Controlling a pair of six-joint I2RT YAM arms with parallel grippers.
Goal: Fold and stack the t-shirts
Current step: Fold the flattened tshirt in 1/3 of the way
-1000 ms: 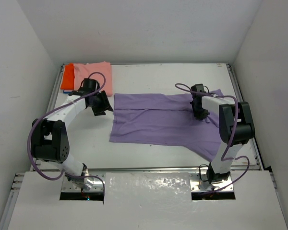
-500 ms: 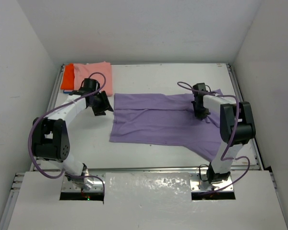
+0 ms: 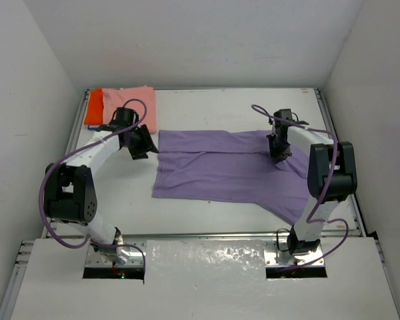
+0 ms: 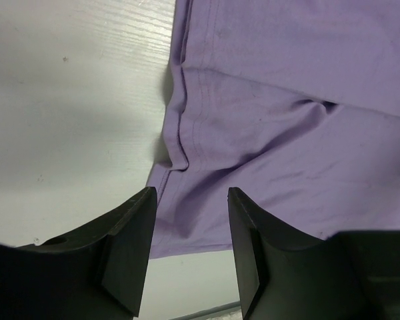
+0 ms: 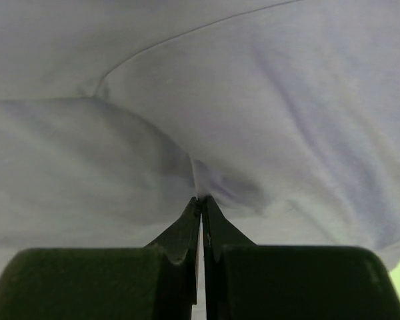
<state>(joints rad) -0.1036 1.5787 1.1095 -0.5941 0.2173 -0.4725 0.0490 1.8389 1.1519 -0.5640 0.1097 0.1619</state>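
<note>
A lavender-purple t-shirt [image 3: 227,167] lies spread across the middle of the table. My right gripper [image 3: 278,148] is shut on a pinched fold of its cloth [image 5: 203,177] near the shirt's far right part. My left gripper [image 3: 141,143] hovers open at the shirt's left edge, where the hem [image 4: 180,133] bunches just ahead of the jaws, with nothing between them. A salmon-pink t-shirt [image 3: 130,103] lies folded at the back left, on top of a bright orange-red t-shirt [image 3: 93,107] whose edge shows on the left.
White walls close in the table on three sides, and a raised rim [image 3: 237,89] runs along the far edge. Bare tabletop [image 4: 73,113] lies left of the purple shirt.
The right gripper closed on the purple cloth and shifted slightly toward the far right, tugging the fabric with it. The left arm stayed still.
</note>
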